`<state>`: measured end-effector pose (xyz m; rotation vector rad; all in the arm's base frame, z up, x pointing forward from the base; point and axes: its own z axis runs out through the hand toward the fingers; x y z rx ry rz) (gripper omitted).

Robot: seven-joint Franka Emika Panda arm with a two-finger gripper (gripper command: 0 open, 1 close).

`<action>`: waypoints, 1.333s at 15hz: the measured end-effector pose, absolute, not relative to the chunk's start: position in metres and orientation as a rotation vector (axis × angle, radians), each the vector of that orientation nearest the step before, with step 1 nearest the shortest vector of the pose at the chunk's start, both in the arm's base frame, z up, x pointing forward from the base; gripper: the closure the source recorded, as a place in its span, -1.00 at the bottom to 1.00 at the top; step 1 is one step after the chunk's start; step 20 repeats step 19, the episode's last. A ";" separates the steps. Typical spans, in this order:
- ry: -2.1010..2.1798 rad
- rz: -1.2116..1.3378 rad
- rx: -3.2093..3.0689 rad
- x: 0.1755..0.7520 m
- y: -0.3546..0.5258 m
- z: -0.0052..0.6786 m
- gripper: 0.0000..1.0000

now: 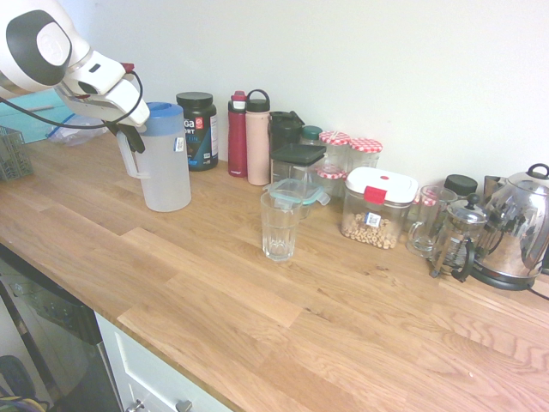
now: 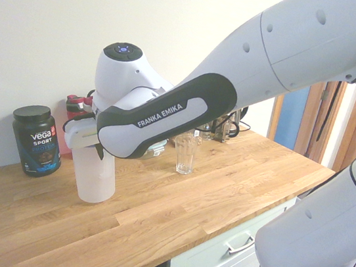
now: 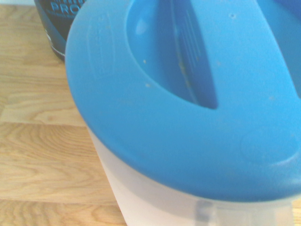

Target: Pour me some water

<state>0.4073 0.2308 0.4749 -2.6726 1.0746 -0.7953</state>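
A frosted white pitcher [image 1: 167,167] with a blue lid [image 3: 188,94] stands upright at the left of the wooden counter [image 1: 214,283], its base on or just above the wood. My gripper [image 1: 129,137] is shut on the pitcher's handle, on the side away from the glass. The pitcher [image 2: 96,175] shows below my forearm in the second exterior view. An upright clear tumbler [image 1: 280,225] stands mid-counter, well to the pitcher's right, and the same tumbler [image 2: 185,153] shows beyond the arm. The water is hidden: I see no level line in the pitcher or the tumbler.
Along the wall stand a black tub [image 1: 198,129], a red bottle [image 1: 238,136], a pink bottle [image 1: 257,142], jars, a clear food container [image 1: 377,210], a glass mug [image 1: 429,221], a French press [image 1: 455,242] and a kettle [image 1: 519,227]. A wire rack [image 1: 13,154] sits far left.
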 end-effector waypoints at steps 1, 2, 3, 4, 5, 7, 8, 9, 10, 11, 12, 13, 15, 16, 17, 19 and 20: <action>1.078 -0.795 -2.671 0.407 0.232 0.474 -1.00; 1.080 -0.793 -2.670 0.407 0.232 0.474 -1.00; 1.084 -0.790 -2.668 0.407 0.231 0.473 -1.00; 1.088 -0.785 -2.668 0.407 0.230 0.472 -1.00; 1.089 -0.785 -2.670 0.408 0.228 0.472 -1.00; 1.090 -0.786 -2.671 0.408 0.227 0.471 -1.00; 1.085 -0.790 -2.669 0.407 0.227 0.472 -1.00; 1.079 -0.791 -2.666 0.407 0.228 0.473 -1.00; 1.075 -0.788 -2.663 0.406 0.229 0.474 -1.00; 1.071 -0.786 -2.661 0.405 0.230 0.475 -1.00; 1.067 -0.784 -2.658 0.404 0.230 0.477 -1.00; 1.066 -0.779 -2.660 0.402 0.231 0.478 -1.00; 1.073 -0.740 -2.686 0.391 0.234 0.484 -1.00; 1.074 -0.705 -2.716 0.382 0.234 0.489 -1.00; 1.076 -0.659 -2.759 0.371 0.232 0.496 -1.00; 1.080 -0.544 -2.860 0.345 0.223 0.512 -1.00; 1.080 -0.544 -2.860 0.345 0.223 0.512 -1.00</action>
